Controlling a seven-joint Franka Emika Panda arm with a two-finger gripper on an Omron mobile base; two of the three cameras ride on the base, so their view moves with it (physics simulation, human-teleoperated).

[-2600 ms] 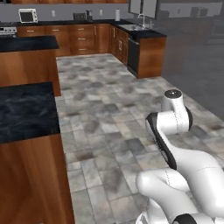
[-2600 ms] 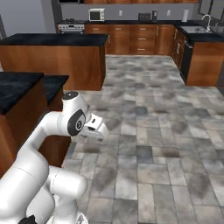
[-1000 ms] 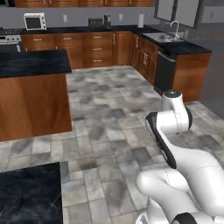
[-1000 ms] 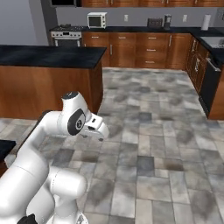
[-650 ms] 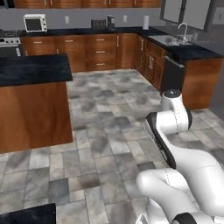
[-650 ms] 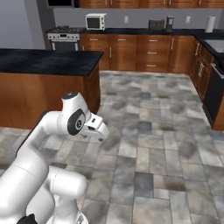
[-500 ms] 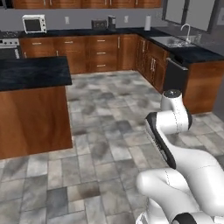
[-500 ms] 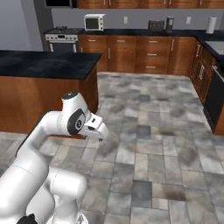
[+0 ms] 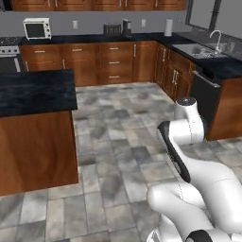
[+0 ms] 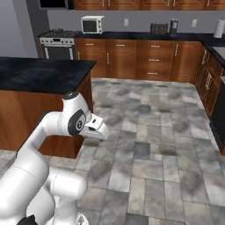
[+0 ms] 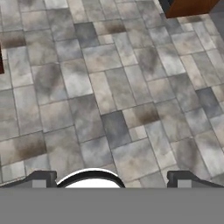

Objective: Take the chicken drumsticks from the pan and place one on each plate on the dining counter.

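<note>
We saw the claw (image 11: 112, 181) released, its jaws spread wide and grasping nothing, pointing down at the grey tiled floor (image 11: 109, 96); a black-topped kitchen island (image 10: 41, 72) stood well off beside it, its top bare

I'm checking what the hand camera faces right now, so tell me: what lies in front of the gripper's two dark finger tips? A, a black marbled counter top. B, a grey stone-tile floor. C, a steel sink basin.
B: the hand view looks down past the open gripper onto the grey stone-tile floor.
</note>
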